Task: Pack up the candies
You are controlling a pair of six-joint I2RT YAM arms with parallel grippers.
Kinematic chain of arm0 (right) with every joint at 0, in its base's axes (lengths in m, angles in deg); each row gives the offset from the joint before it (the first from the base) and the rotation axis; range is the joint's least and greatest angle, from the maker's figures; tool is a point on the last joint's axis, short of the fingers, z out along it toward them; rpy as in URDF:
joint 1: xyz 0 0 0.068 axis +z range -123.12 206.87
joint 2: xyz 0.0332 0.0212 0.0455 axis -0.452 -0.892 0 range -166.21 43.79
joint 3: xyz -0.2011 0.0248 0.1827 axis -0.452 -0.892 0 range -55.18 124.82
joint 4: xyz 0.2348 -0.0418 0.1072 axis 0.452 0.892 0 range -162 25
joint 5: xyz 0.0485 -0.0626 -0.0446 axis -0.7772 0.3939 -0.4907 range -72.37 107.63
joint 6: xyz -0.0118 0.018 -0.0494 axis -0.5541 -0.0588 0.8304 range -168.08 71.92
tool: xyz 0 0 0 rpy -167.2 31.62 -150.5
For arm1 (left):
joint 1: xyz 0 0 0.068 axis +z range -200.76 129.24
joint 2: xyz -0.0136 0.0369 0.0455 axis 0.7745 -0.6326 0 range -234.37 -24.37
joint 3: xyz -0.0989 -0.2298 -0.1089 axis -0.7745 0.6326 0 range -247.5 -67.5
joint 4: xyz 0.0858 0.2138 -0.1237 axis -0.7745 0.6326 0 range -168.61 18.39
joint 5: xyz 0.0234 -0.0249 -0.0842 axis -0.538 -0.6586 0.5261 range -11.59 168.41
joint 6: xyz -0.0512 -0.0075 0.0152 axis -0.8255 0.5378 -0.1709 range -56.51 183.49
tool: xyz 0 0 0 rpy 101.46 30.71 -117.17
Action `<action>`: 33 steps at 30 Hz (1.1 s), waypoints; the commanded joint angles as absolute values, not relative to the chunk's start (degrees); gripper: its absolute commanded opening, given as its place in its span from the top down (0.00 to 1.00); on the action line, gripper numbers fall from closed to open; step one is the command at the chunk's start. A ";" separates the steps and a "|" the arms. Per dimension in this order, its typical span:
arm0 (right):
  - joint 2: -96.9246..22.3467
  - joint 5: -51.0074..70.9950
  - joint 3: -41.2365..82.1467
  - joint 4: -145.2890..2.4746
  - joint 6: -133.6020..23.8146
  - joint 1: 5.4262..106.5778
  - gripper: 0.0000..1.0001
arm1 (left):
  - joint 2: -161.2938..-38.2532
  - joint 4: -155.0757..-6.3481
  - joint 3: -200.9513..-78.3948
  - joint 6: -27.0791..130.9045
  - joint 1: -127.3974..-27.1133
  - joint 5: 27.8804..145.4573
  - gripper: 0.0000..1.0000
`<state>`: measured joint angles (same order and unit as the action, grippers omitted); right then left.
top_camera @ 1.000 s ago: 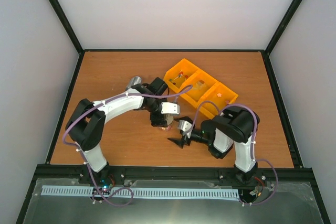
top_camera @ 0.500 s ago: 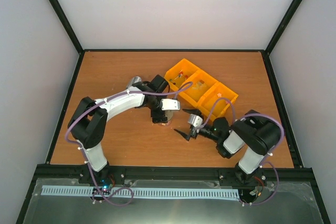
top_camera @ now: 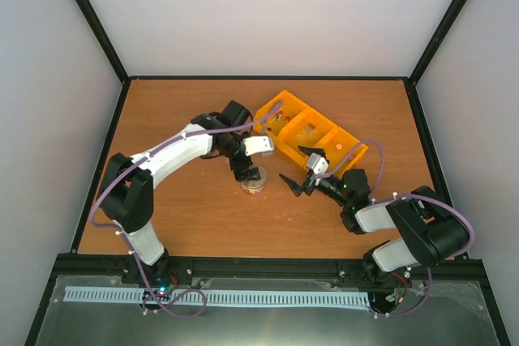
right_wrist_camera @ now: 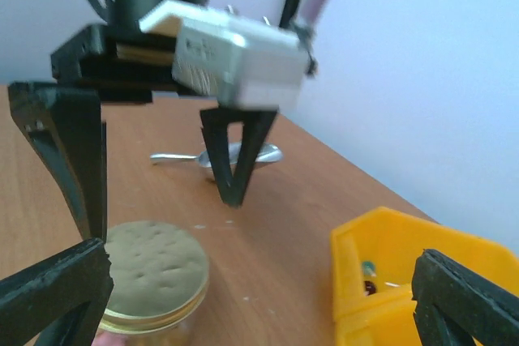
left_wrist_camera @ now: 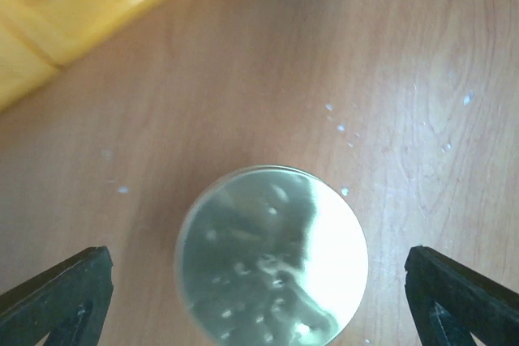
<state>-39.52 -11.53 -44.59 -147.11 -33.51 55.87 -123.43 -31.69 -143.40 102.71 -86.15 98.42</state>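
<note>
Wooden table (top_camera: 174,107), white walls all round. A lidded jar (top_camera: 254,182) is stood upright near the table centre, and a yellow tray (top_camera: 285,95) is set behind it and to the right.

Candies (right_wrist_camera: 369,277) are seen in the tray's compartments. Pinkish contents are also made out through the jar glass, too small to be identified.

The left gripper (right_wrist_camera: 162,212) is held straight above the jar, spread wide, nothing gripped. In the left wrist view the lid (left_wrist_camera: 272,257) is centred between the two fingers (left_wrist_camera: 57,297), with bare wood on both sides.

The right gripper (top_camera: 298,166) is likewise spread fully and empty. It is held high to the jar's right and aimed at it, near but apart.

Key relation: the jar is directly under the left gripper, so the left arm is judged the nearer one, and a straight descent would be enough for a grasp. The jar axis is vertical and the lid round, so no wrist angle is favoured.

A scoop (right_wrist_camera: 223,155) is laid flat on the table beyond the left gripper, handle pointed away from the tray.

The lid is on, so packing is judged close to done or paused.
</note>
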 commanded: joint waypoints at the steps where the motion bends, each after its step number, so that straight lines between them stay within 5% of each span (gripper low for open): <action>1: -37.23 -11.25 -40.38 -143.70 -38.78 52.15 0.00 | -119.25 -30.73 -149.29 95.78 -81.30 104.22 0.00; 20: -37.02 -9.35 7.10 -70.46 -38.18 38.98 0.00 | -116.32 -32.57 -159.80 78.35 -57.46 113.96 0.00; 33: -36.84 -30.59 4.33 -63.02 -45.65 13.37 0.00 | -111.65 -37.34 -147.25 74.69 -42.64 111.75 0.00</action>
